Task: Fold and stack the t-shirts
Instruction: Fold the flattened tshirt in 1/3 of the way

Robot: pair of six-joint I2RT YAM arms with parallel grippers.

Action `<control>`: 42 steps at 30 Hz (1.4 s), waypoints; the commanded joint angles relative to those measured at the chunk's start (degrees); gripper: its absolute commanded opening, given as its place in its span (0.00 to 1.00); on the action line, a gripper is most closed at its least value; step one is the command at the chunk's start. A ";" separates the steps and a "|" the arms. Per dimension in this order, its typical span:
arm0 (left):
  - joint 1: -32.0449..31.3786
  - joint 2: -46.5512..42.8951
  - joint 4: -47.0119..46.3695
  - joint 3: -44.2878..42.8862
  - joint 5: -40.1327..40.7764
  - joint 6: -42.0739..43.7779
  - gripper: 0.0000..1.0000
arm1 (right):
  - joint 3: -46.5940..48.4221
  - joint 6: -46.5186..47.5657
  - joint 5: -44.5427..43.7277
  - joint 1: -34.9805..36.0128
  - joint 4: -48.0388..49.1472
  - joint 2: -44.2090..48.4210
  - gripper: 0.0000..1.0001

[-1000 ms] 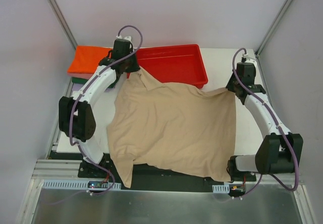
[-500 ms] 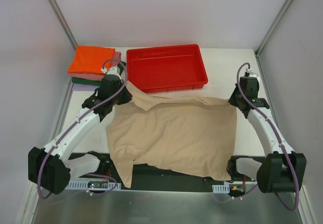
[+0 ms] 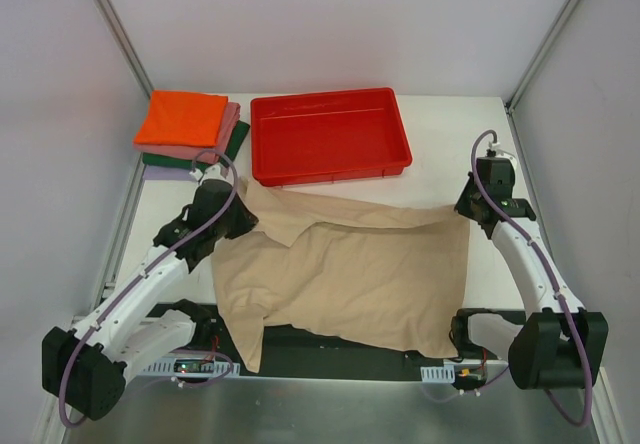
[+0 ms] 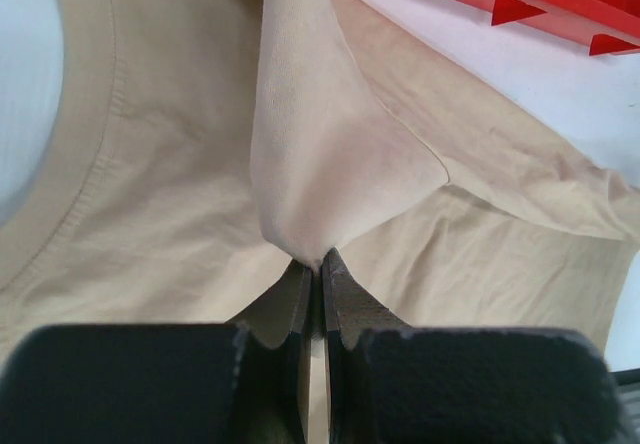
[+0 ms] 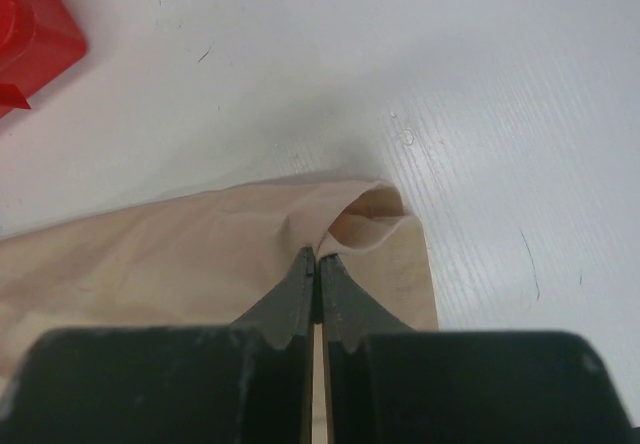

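A large beige t-shirt (image 3: 350, 274) lies spread on the table, its near edge hanging over the front. My left gripper (image 3: 243, 216) is shut on a pinched fold at the shirt's far left corner; the left wrist view shows the cloth (image 4: 320, 184) rising from the closed jaws. My right gripper (image 3: 468, 209) is shut on the shirt's far right corner (image 5: 365, 219), low over the table. A stack of folded shirts stands at the far left: orange (image 3: 180, 117) on top, then pink (image 3: 229, 132), dark green (image 3: 236, 142) and lavender (image 3: 160, 173).
A red plastic tray (image 3: 328, 134) stands just behind the beige shirt, in the middle of the table's far side. White table (image 3: 440, 129) shows to the right of the tray. Grey enclosure walls close in both sides.
Both grippers have pulled the shirt's far edge toward the near side and lowered it. The left arm has swung back from beside the tray. The shirt now looks shorter, its far edge still held up.
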State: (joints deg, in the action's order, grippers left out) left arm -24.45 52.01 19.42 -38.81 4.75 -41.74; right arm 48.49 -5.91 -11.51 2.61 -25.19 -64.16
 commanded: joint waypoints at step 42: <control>-0.35 17.14 3.19 -8.48 -4.38 -0.72 0.99 | -5.34 0.73 20.74 -0.41 1.11 -2.35 0.96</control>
State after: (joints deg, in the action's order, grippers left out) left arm -29.30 63.29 32.95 -47.20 7.97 -47.13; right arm 44.31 -4.84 1.54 2.48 -27.53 -61.23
